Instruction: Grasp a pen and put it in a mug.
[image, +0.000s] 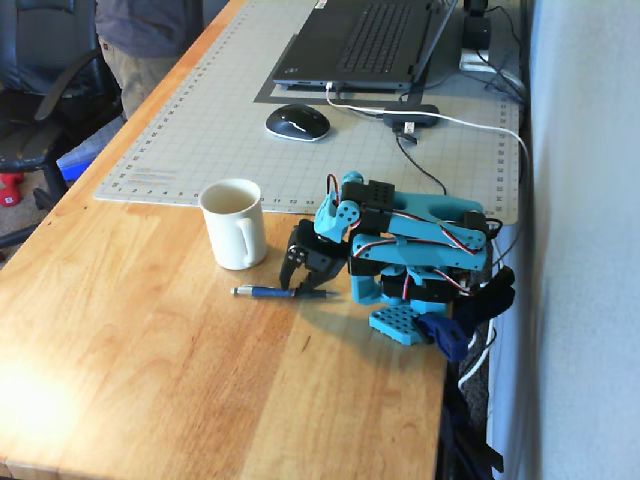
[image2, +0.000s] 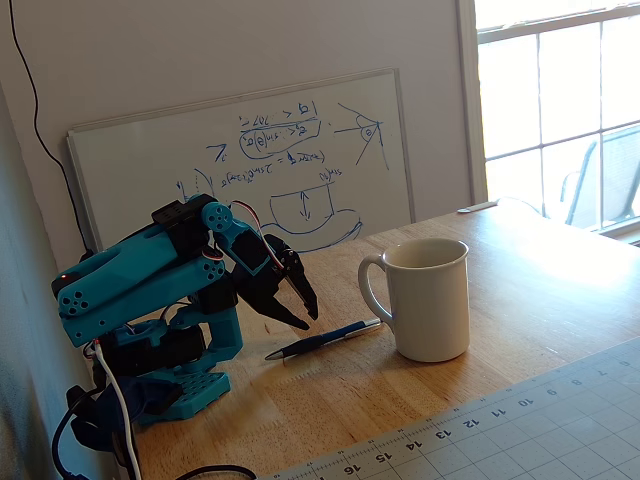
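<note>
The dark blue pen (image: 272, 292) lies flat on the wooden table, just in front of the cream-white mug (image: 234, 224). The mug stands upright, and no pen shows in it. My gripper (image: 305, 283) hangs low over the pen's right part in a fixed view, its black jaws a little apart with nothing between them. In the other fixed view the gripper (image2: 306, 318) points down just behind the pen (image2: 325, 340), with the mug (image2: 428, 300) to its right, handle turned toward the gripper. The arm is folded low over its blue base (image: 400, 322).
A grey cutting mat (image: 200, 140) lies behind the mug with a black mouse (image: 297, 122), a laptop (image: 360, 40) and cables on it. The table's right edge is close to the arm's base. A whiteboard (image2: 250, 160) leans on the wall. A person stands at the far left (image: 140, 40).
</note>
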